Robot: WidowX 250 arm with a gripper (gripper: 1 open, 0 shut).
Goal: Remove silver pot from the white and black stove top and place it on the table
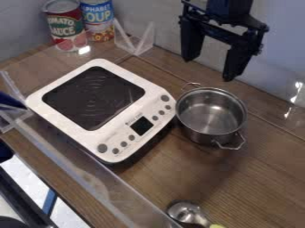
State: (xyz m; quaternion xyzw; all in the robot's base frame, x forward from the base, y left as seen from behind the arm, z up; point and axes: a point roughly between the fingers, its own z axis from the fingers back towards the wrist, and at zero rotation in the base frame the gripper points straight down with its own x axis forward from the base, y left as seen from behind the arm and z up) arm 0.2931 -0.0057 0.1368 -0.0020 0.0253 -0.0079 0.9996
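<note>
The silver pot (211,116) was seen directly below the gripper (215,61), on the bench (259,164) just beside the stove top (99,109); the fingers were held wide apart, nothing gripped, its handles lying fore and aft.

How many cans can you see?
2. The red-and-white metal tomato sauce can stands in the back left corner; the blue-and-yellow metal soup can stands just right of it. More could be hidden outside the picture.
</note>
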